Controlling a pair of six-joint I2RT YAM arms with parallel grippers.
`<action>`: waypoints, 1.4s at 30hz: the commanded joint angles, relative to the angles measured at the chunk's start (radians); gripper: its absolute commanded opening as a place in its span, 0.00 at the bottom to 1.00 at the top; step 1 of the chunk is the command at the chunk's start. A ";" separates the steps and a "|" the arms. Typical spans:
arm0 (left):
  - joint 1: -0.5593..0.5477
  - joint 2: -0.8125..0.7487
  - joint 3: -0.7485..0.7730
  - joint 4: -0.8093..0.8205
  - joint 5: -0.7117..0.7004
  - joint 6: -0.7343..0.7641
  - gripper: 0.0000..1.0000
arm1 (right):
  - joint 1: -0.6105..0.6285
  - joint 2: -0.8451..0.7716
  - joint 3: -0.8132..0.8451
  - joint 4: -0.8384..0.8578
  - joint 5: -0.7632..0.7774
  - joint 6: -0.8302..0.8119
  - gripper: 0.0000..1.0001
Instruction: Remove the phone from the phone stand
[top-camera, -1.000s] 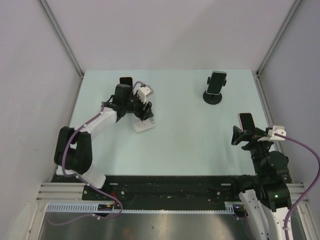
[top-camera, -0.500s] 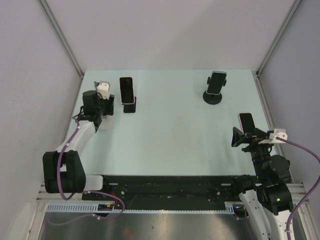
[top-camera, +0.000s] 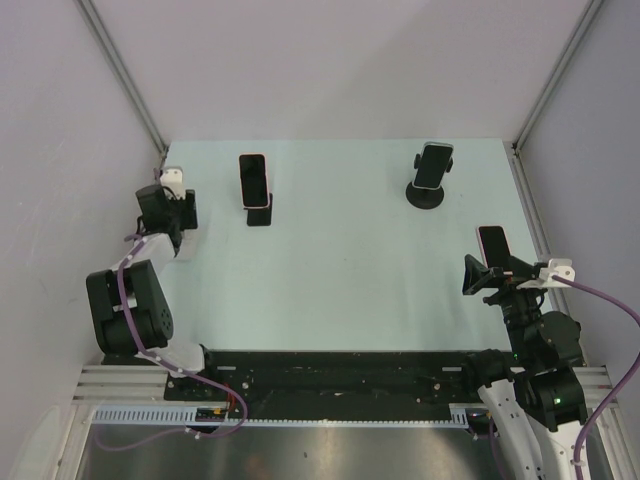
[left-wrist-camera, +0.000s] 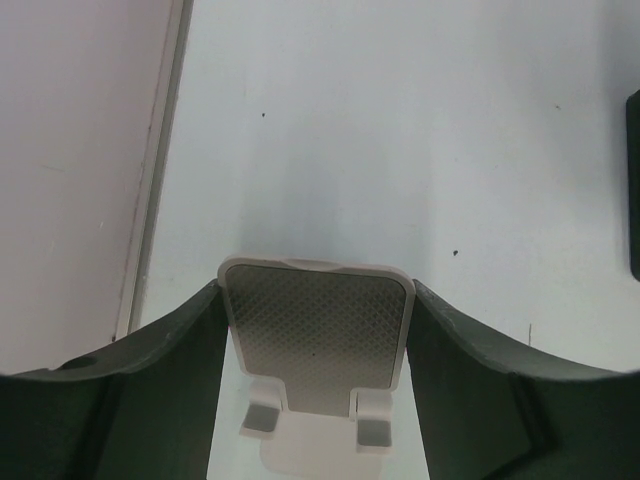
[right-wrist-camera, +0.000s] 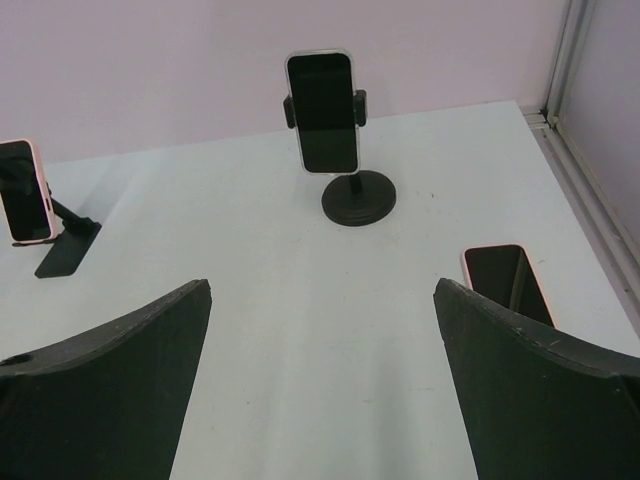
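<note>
Between the fingers of my left gripper (left-wrist-camera: 316, 296) stands an empty white phone stand (left-wrist-camera: 315, 345) with a grey patterned back; both fingers press its sides. In the top view this gripper (top-camera: 178, 214) is at the table's far left edge. A pink-edged phone (top-camera: 252, 178) leans on a black stand (top-camera: 260, 215) at the back left. Another phone (top-camera: 433, 164) sits clamped in a round-based black stand (top-camera: 427, 195) at the back right, also seen from the right wrist (right-wrist-camera: 322, 110). My right gripper (top-camera: 492, 277) stands open and empty (right-wrist-camera: 320, 380).
A third phone (top-camera: 492, 241) lies flat on the table near the right edge, just beyond my right gripper, beside its right finger (right-wrist-camera: 505, 282). Walls and metal rails (top-camera: 125, 80) close the table on three sides. A dark edge (left-wrist-camera: 634, 185) shows at the left wrist view's right border.
My left gripper has carried the white stand from left of the table's middle to the far left edge. The right arm has stayed almost still.
</note>
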 joint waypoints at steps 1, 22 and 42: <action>0.059 -0.004 0.034 0.140 0.070 0.034 0.03 | 0.004 -0.008 -0.004 0.049 -0.016 -0.016 1.00; 0.131 0.000 -0.090 0.213 0.198 0.101 0.19 | 0.004 -0.017 -0.011 0.064 -0.065 -0.027 1.00; 0.131 -0.062 -0.196 0.270 0.081 0.009 0.43 | 0.021 -0.040 -0.013 0.064 -0.066 -0.027 1.00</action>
